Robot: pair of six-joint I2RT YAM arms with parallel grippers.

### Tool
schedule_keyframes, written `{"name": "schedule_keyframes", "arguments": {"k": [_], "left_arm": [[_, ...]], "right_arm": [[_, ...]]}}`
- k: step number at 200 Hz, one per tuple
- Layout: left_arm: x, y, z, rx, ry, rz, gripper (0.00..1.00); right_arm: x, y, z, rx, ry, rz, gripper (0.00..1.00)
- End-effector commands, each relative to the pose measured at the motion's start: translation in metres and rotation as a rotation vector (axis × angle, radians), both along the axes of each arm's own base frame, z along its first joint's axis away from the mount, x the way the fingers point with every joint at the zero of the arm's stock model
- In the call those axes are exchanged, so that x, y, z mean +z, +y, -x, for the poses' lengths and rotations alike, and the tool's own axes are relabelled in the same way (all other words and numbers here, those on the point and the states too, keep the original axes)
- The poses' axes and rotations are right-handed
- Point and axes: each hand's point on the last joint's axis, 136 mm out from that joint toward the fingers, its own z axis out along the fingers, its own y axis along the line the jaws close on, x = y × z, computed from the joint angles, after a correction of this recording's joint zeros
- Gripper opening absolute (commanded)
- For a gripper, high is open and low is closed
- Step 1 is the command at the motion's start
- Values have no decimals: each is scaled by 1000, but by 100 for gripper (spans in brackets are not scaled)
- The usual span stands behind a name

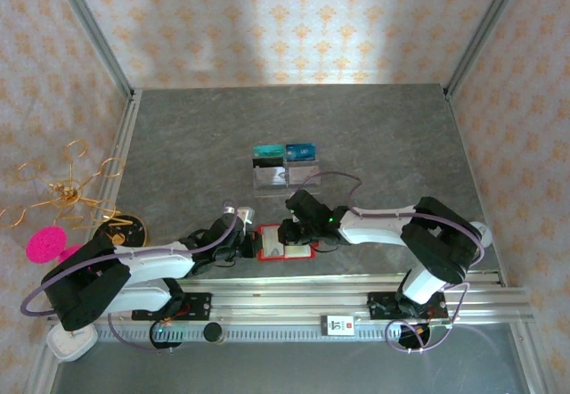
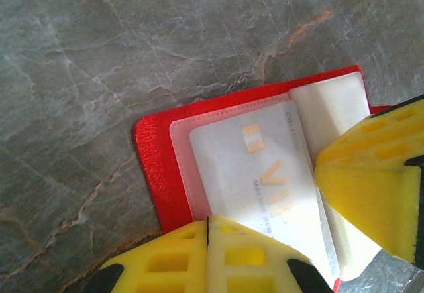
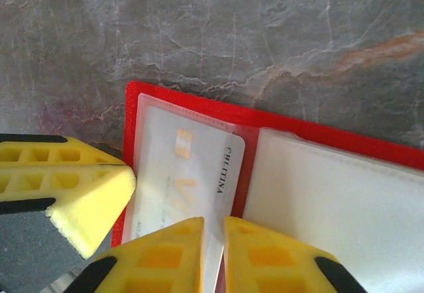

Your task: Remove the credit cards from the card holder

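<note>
On the grey marbled table (image 1: 374,135), the open red card holder (image 3: 298,130) lies between both grippers. The left gripper (image 2: 209,225), jaws pressed together, seemingly pins it while the right gripper (image 3: 213,228) pinches the silvery credit card (image 3: 185,174) by its edge to extract it.

Grey marbled counter (image 1: 196,135), clear compartmented tray (image 1: 283,176) mid-counter, teal card (image 1: 266,151) in its left side, gold wire stand (image 1: 71,196) and pink disc (image 1: 44,244) far left.

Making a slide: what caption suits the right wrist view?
Right gripper pinches the pale credit card seated in the open red card holder.
</note>
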Motion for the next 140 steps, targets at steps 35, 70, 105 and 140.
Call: {"name": "schedule_keyframes", "arguments": {"k": [35, 70, 105, 140], "left_arm": [[-20, 13, 11, -19, 38, -65, 0], [-23, 14, 12, -22, 45, -72, 0], [-27, 14, 14, -25, 55, -69, 0], [-30, 8, 15, -49, 70, -60, 0]], "right_arm": [[-18, -17, -1, -63, 25, 83, 15], [-25, -20, 0, -76, 42, 109, 15], [-31, -21, 4, -65, 61, 115, 16], [-35, -11, 12, -31, 103, 56, 16]]}}
